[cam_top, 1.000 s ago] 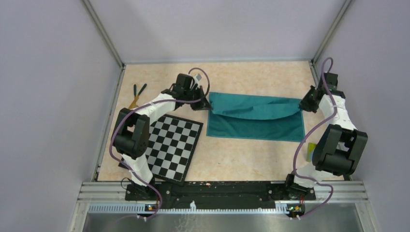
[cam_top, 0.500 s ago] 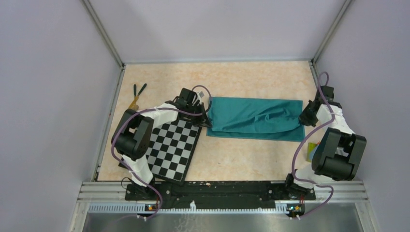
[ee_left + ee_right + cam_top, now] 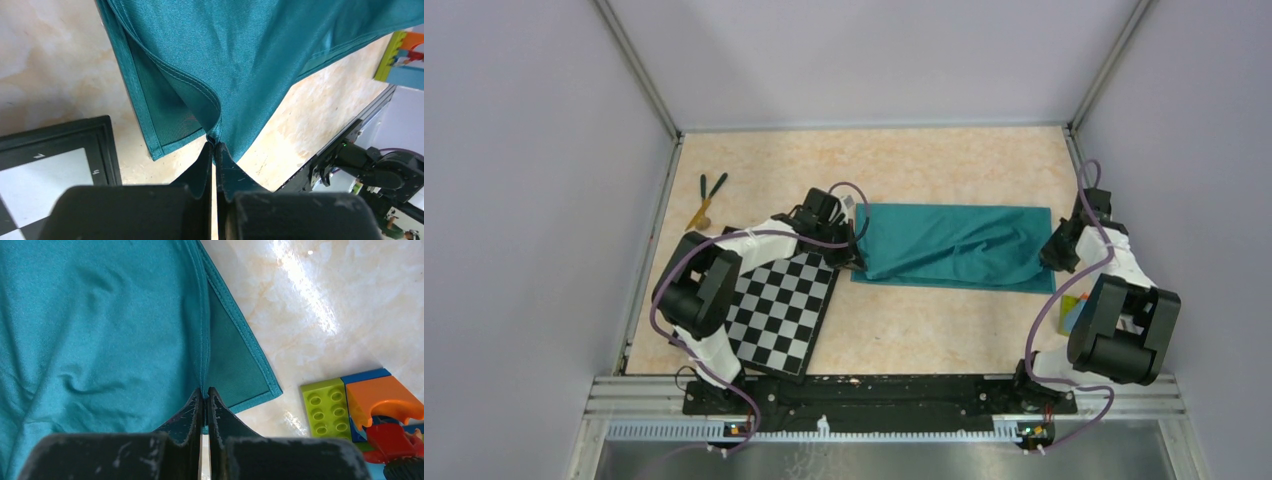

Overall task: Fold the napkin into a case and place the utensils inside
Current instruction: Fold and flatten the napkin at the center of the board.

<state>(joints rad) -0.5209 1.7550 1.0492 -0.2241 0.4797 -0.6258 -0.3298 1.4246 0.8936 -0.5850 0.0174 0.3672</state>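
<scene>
- Gripping the napkin [image 3: 240, 60] at its near-left corner, the left hand [image 3: 214, 146] is fully closed, tips pinching a hemmed fold of the upper layer.
- Opp. end: the right hand [image 3: 204, 390] is also fully closed, pinching the upper layer's hem at the near-right corner. The lower layer's corner lies flat just beside the tips.
- Napkin config.: doubled into a wide oblong across the desk [image 3: 924, 160] centre, btwn both hands. Upper layer wrinkled.
- The utensils [image 3: 708, 197] lie together at the far-left of the desk, well apart from the napkin.
- The checkerboard [image 3: 779, 310] lies flat at near-left, its far-right corner just beside the left hand.
- The toy blocks [image 3: 360, 405] sit near the napkin's near-right corner, not touching it.
</scene>
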